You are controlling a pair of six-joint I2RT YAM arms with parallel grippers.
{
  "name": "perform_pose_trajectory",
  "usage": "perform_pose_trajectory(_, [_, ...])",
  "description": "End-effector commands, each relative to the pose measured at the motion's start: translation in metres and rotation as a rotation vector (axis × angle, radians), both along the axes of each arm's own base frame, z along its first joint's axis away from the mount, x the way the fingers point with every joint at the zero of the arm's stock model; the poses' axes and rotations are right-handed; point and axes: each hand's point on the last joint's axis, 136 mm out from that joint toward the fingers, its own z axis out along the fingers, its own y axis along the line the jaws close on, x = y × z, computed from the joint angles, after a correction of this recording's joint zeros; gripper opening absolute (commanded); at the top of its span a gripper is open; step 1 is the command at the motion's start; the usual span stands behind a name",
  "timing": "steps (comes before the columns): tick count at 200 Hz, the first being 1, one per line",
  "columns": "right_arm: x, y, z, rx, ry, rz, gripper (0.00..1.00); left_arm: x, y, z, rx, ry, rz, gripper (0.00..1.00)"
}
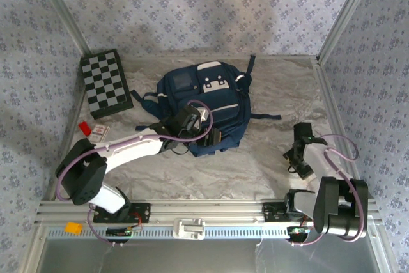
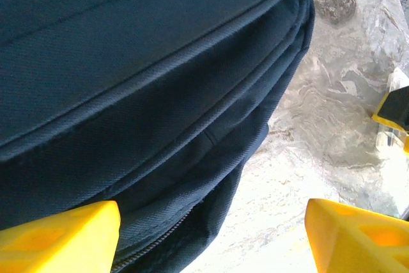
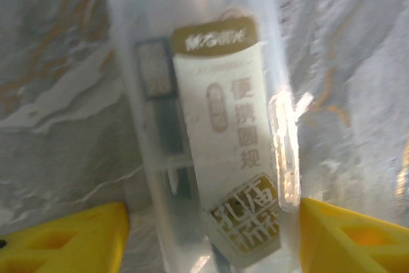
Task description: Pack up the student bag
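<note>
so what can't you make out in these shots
student bag opening: top view, the left arm covers its near edge; left wrist view sits too close.
clear case: right wrist view is blurred, label hides its contents, bottom edge cuts it off.
right gripper: touching the case or not, unclear.
small red item: top view, too small.

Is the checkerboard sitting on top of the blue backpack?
No, the checkerboard lies flat on the table, left of the backpack and apart from it.
</note>
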Motion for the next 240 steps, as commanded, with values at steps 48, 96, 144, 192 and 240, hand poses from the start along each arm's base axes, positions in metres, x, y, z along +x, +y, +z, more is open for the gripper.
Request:
perform_pose_trajectory(48, [0.056, 0.063, 0.032, 0.226, -0.149, 0.111, 0.33, 0.012, 0.036, 0.022, -0.069, -0.034, 0.037, 0.77])
perform_pose_trajectory(96, [0.029, 0.041, 0.042, 0.136, -0.041, 0.128, 0.40, 0.010, 0.045, 0.030, -0.071, -0.059, 0.006, 0.78])
perform_pose_trajectory(144, [0.053, 0.072, 0.051, 0.141, -0.046, 0.311, 0.43, 0.016, 0.055, 0.048, -0.052, -0.126, -0.012, 0.78])
perform_pose_trajectory(192, [0.060, 0.114, 0.079, 0.151, -0.047, 0.544, 0.47, 0.056, 0.049, 0.065, 0.172, -0.457, -0.195, 0.76])
perform_pose_trajectory(240, [0.069, 0.149, 0.095, 0.189, -0.078, 0.700, 0.48, 0.060, 0.005, 0.017, 0.434, -0.581, -0.528, 0.77])
